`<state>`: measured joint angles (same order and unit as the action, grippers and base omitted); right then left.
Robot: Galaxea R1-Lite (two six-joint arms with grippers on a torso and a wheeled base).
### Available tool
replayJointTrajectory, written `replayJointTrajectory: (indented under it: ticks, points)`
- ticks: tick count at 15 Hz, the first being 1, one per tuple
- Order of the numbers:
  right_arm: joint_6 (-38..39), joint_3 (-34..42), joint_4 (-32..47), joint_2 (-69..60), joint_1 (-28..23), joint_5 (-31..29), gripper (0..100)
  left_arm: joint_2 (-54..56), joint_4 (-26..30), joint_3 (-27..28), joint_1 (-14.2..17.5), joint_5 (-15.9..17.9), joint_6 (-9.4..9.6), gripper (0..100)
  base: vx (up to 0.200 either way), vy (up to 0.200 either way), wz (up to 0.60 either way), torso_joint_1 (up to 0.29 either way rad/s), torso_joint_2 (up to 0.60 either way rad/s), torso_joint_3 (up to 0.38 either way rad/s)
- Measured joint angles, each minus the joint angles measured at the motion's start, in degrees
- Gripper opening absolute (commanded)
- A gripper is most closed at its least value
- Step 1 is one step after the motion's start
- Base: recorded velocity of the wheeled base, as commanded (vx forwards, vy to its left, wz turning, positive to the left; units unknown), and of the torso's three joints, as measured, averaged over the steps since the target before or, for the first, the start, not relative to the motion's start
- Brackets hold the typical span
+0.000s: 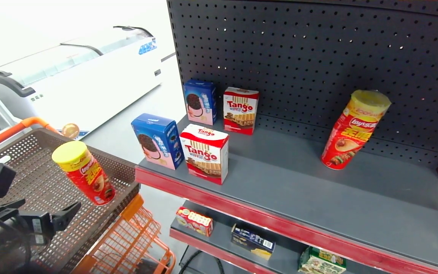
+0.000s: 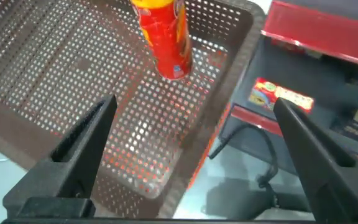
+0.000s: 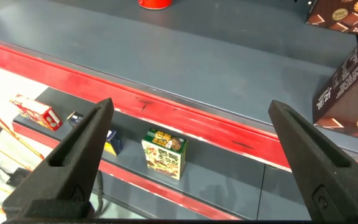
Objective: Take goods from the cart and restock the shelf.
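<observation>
A red chip can (image 1: pixel 83 173) with a yellow lid stands tilted in the cart's brown perforated basket (image 1: pixel 32 182). My left gripper (image 1: pixel 53 215) hovers open just in front of the can, nothing between its fingers. In the left wrist view the can (image 2: pixel 163 37) lies beyond the open left gripper (image 2: pixel 194 124), above the basket floor (image 2: pixel 55 68). A second chip can (image 1: pixel 354 129) stands in front of the pegboard on the grey shelf (image 1: pixel 299 190). My right gripper (image 3: pixel 191 134) is open and empty, out past the shelf's red front edge (image 3: pixel 166 106).
Two blue cookie boxes (image 1: pixel 157 140) and two red-and-white wafer boxes (image 1: pixel 205 152) stand at the shelf's left. Brown chocolate boxes (image 3: pixel 353 81) sit at its right end. Small boxes (image 3: pixel 165 151) lie on the lower shelf. A white freezer (image 1: pixel 70 76) stands behind the orange cart (image 1: pixel 127 239).
</observation>
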<state>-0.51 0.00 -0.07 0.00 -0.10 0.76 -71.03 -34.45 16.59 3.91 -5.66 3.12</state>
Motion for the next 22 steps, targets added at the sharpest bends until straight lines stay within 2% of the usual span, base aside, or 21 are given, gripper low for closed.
replayJointTrajectory:
  ticks: [4, 8, 10, 13, 15, 22]
  points:
    - [0.0, 0.0, 0.0, 0.0, 0.0, 0.02, 100, -11.3, -13.56, 0.46, 1.56, -2.66, 0.22, 100, 0.0, 0.0, 0.0, 0.0, 0.0, 0.0]
    - [0.0, 0.0, 0.0, 0.0, 0.0, 0.0, 100, -24.42, -35.26, 0.77, 2.91, -4.6, 1.19, 100, 0.0, 0.0, 0.0, 0.0, 0.0, 0.0]
    - [0.02, 0.0, 0.0, 0.0, 0.0, -0.02, 100, -30.7, -43.09, 0.94, 3.63, -4.88, 1.91, 100, 0.0, 0.0, 0.0, 0.0, 0.0, 0.0]
    - [0.0, 0.0, 0.0, 0.0, 0.0, -0.05, 100, -38.12, -49.8, 2.15, 4.1, -4.96, 1.89, 100, 0.0, 0.0, 0.0, 0.0, 0.0, 0.0]
    - [0.0, 0.0, 0.0, 0.0, 0.0, -0.02, 100, -42.3, -52.4, 4.27, 4.27, -4.96, 1.66, 100, 0.0, 0.0, 0.0, 0.0, 0.0, 0.0]
    - [0.0, 0.0, 0.02, 0.0, 0.0, 0.0, 100, -50.32, -53.89, 12.57, 5.62, -4.99, 1.55, 100, 0.0, 0.0, 0.0, 0.0, 0.0, 0.0]
